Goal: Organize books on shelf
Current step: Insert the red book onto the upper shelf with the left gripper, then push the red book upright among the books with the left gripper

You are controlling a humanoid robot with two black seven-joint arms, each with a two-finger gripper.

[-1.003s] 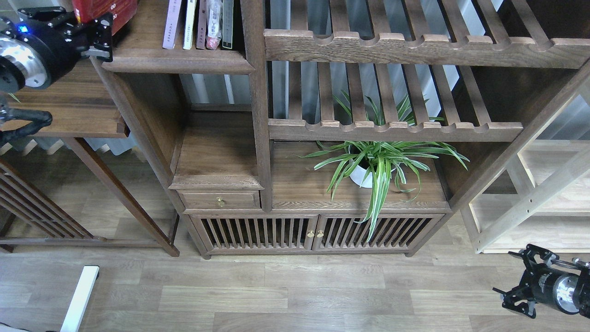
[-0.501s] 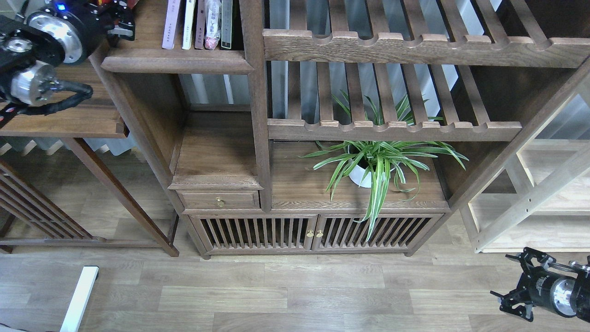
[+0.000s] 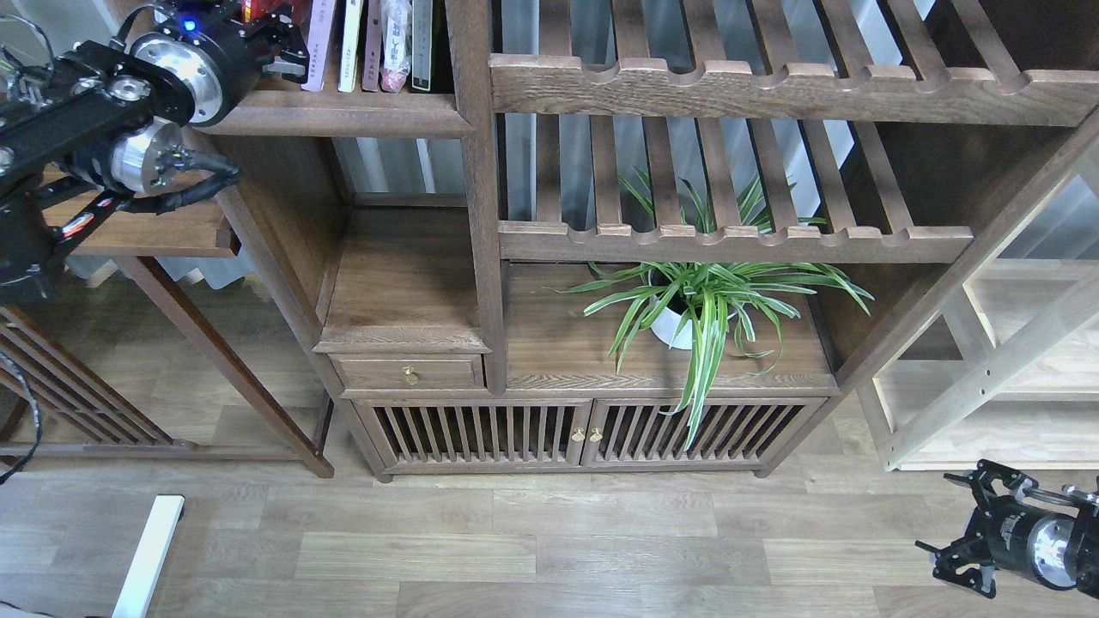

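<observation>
Head view: looking forward and down at dark-brown wooden furniture standing on a plank floor (image 3: 515, 549).
Bookcase: the dark unit (image 3: 481, 257) is filling most of the view, with slatted racks (image 3: 738, 86) on its right side and slatted doors (image 3: 584, 433) along the bottom.
Pale unit: a bare-wood frame (image 3: 996, 369) is standing at the right edge, just beside the bookcase.
Shelf: the solid board with the thick rounded lip (image 3: 343, 116) is sitting at the top left, in the narrow bay.
Left arm: it is coming in from the left edge and reaching up over the shelf's left end.
Left gripper (image 3: 279, 34): it is sitting on the shelf, just left of the standing books, pinching a red book (image 3: 273, 9) of which only a small part is showing at the top edge.
Plant: a striped-leaf plant in a white pot (image 3: 704, 300) is sitting on the lower board under the racks.
Books: a row of thin books (image 3: 369, 43) is standing upright on the shelf, a pale pink one (image 3: 319, 43) leftmost, nearest the left gripper.
Right gripper (image 3: 953, 549): it is hanging low at the bottom right above the floor, well apart from the shelf, with its fingers spread and nothing between them.
</observation>
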